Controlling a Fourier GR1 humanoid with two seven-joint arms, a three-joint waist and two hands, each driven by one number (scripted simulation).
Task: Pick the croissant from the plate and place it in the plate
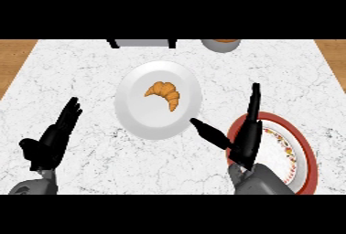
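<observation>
Left hand [49, 141] sits at roughly 8 o'clock of the view, fingers straight and holding nothing, palm above bare counter [88, 68]; it stands well apart from both plates, a posture consistent with resting clear of the work. Toward the centre, slightly to 12 o'clock, lies the white plate [135, 119], and the croissant [164, 93] rests on its upper half, curved, with nothing touching it. Right hand [243, 137] is at about 4 o'clock: fingers extended and spread, the thumb angled toward 10 o'clock so its tip meets the near rim of the white plate, the long fingers pointing to 12 o'clock. It grips nothing. The hand overlies the left edge of the red-rimmed plate [304, 155], which sits at 4 o'clock, just beside the white one, no croissant visible on its exposed part. Judgement: the open hand between the two plates suits either an approach to the pastry or a withdrawal after setting it down; the placement alone cannot settle which.
</observation>
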